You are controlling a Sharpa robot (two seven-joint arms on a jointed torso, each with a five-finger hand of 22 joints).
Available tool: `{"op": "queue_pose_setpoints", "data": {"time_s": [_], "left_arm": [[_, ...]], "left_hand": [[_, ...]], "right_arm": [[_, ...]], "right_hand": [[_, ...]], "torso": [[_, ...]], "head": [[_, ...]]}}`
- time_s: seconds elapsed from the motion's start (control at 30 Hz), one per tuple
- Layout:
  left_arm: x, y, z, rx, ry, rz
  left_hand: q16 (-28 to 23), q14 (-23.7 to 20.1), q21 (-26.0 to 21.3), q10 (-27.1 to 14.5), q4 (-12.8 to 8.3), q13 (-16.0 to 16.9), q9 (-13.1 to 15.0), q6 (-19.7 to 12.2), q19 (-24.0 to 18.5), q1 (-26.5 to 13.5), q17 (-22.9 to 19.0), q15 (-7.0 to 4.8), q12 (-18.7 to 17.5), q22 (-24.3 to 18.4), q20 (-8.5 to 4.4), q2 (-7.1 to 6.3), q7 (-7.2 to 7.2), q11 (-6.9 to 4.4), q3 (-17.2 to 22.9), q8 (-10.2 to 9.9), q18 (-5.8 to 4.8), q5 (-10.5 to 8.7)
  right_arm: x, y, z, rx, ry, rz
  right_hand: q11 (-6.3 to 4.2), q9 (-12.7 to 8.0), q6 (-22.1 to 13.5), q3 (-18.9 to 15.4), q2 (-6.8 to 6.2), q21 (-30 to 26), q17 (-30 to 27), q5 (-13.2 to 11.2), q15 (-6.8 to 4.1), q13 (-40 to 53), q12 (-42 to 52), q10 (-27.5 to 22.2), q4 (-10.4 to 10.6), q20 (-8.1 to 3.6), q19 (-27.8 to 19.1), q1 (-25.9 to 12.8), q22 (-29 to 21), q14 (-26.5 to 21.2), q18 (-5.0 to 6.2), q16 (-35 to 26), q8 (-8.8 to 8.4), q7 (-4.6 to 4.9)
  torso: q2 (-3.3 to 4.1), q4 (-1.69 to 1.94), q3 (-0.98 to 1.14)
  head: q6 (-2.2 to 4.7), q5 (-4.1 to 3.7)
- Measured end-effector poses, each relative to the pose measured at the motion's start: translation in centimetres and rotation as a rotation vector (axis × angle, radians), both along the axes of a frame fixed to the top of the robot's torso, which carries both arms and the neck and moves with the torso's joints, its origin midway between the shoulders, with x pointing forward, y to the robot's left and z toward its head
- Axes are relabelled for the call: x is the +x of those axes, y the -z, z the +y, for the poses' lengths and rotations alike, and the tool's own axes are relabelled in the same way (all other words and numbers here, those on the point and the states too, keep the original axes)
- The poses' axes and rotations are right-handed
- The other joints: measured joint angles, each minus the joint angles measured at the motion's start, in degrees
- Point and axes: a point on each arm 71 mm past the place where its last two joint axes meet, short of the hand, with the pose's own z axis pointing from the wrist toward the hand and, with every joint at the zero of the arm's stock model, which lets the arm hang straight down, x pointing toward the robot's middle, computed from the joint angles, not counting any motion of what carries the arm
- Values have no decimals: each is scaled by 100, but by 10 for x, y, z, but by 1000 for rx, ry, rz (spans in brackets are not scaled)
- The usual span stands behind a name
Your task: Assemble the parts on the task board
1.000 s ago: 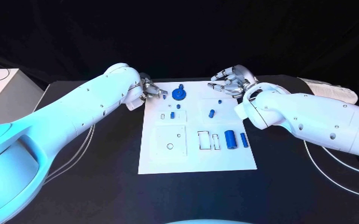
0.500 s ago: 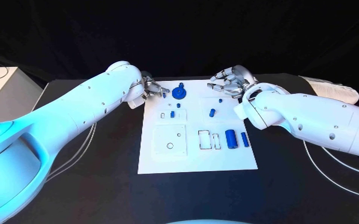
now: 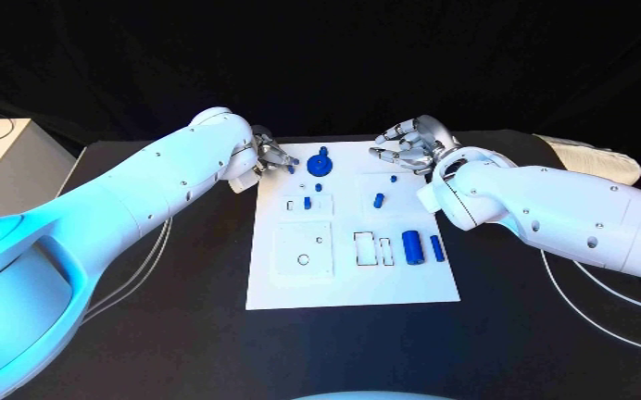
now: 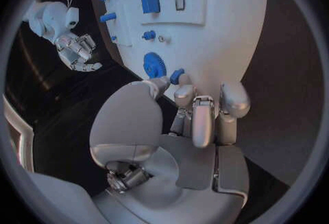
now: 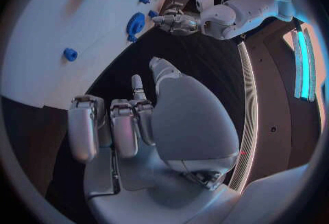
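1. The left hand [image 4: 195, 119] reaches around a small blue peg [image 4: 177, 76], not yet gripping it, beside the blue gear [image 4: 155, 63] on the task board [image 3: 350, 280].
2. The right hand [image 3: 411, 145] hovers, fingers loosely curled, holding nothing.
3. The peg looks light, rigid and slippery; best gripped across its sides.

1. The table [image 3: 160, 326] has a black, matte top that reaches across the head view from edge to edge.
2. The task board [image 3: 350, 275], a white rectangular plate, lies flat on the middle of the table, its long sides running away from the robot.
3. Thin white cables [image 3: 588, 303] trail over the table to the right of the board, and another cable [image 3: 127, 280] curves over it to the left.
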Motion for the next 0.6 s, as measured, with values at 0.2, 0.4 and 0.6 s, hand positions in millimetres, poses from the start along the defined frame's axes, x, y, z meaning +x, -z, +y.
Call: {"op": "queue_pose_setpoints", "data": {"time_s": [0.2, 0.4, 0.6], "left_arm": [[0, -1, 0, -6, 1, 1], [0, -1, 0, -7, 4, 5], [0, 0, -1, -9, 6, 7]], "left_hand": [[0, 0, 0, 0, -28, -3, -14, 0, 8, 127, 0, 0, 0, 8, -8, -46, 1, 0, 182, 27, 0, -1], [0, 0, 0, 0, -11, -4, -13, -19, 8, 149, 0, 0, 0, 8, -8, -69, 20, 0, 197, 32, 0, -1], [0, -21, 23, 21, -52, -5, -28, -43, 8, 270, 0, -21, 0, 26, -8, -115, 19, -21, 447, 49, 0, -2]], "right_arm": [[0, 0, 0, 0, 0, 0], [0, 0, 0, 0, -1, 0], [0, 0, 0, 0, 0, 0]], "right_hand": [[0, 0, 0, 0, 0, 0, 0, 0, 0, 0, 0, 0, 0, 0, 0, 0, 0, 0, 0, 0, 0, 0], [0, -1, 0, 0, 0, 0, 0, 0, 0, 0, 0, 0, 0, 0, 0, 0, -1, 0, 0, 0, 0, 0], [0, 1, 0, 1, 0, 0, 0, 0, 0, 0, 0, 0, 1, 0, 0, 0, -1, 0, 0, 0, 0, 0]], "torso": [[2, 0, 2], [6, -2, 4], [6, -1, 4]], "head": [[-5, 0], [-10, 0], [-18, -4]]}}
